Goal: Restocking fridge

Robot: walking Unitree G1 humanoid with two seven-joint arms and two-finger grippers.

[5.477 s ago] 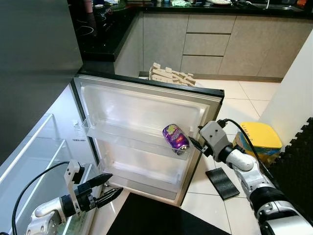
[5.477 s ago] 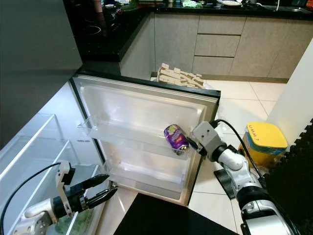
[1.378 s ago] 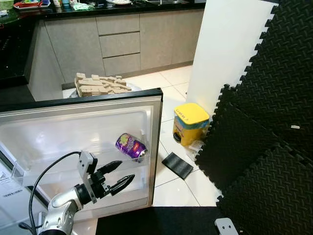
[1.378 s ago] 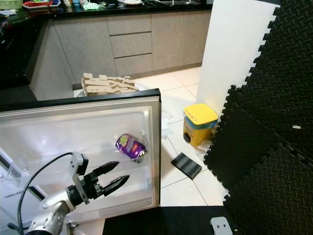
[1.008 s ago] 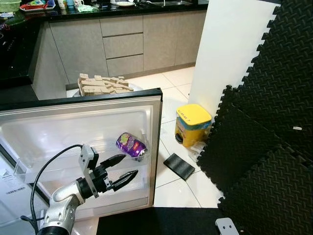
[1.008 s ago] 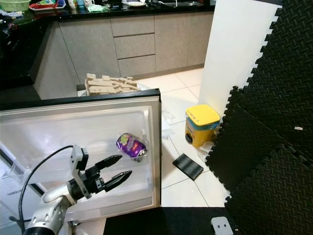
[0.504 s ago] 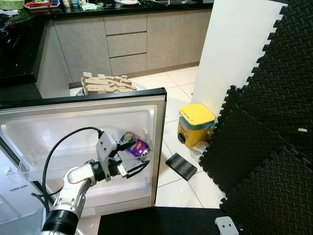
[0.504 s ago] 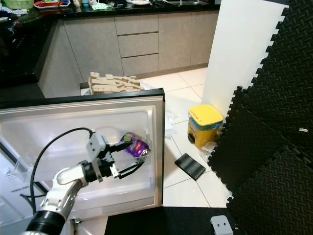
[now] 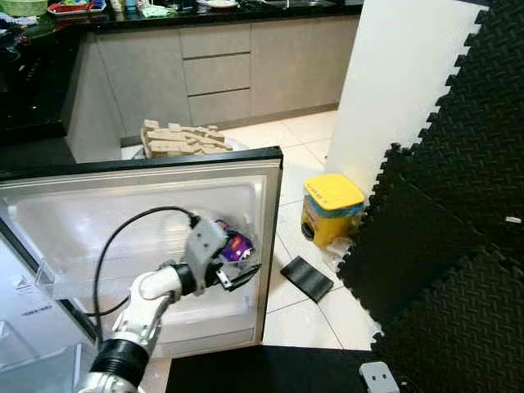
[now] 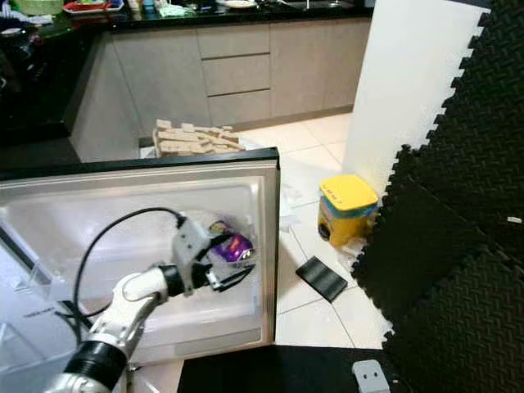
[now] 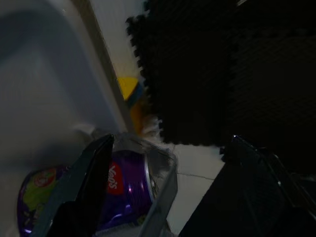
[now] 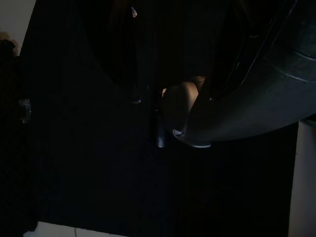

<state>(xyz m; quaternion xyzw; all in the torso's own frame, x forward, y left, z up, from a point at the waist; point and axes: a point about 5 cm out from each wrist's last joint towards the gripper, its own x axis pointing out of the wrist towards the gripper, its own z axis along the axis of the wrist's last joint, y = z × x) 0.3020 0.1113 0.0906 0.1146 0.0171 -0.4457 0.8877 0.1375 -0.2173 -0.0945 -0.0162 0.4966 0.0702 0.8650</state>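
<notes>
Left pincer [image 9: 232, 264] spread at the purple can [image 9: 236, 246]

The can lies tipped on its side in the fridge door shelf [image 9: 106, 277], just beyond the spread fingers; its long axis runs along the shelf. Right arm idle, its pincer's state unreadable.

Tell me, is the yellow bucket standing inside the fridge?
No, the yellow bucket stands on the tiled floor, outside the fridge door.
</notes>
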